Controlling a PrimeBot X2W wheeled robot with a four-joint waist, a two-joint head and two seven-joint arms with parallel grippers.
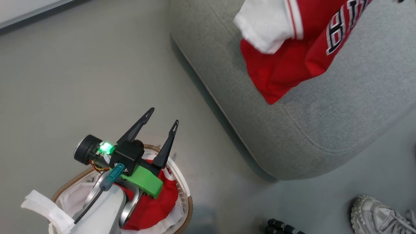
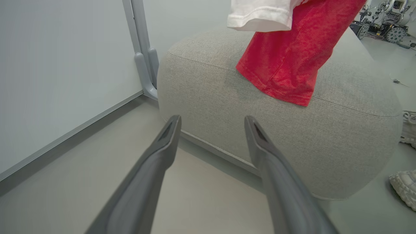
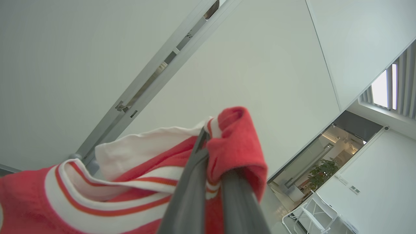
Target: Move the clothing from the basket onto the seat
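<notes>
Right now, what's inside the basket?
A red garment lies on the white liner inside the basket. The left arm covers part, and anything under the garment is hidden.

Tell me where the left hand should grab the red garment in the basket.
Probably pinch a raised fold atop the red garment, coming straight down with the open left hand: it lies bunched inside the basket, whose walls block any side approach.

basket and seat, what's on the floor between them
Bare grey floor lies between the basket and the seat, seen in the head view.
</notes>
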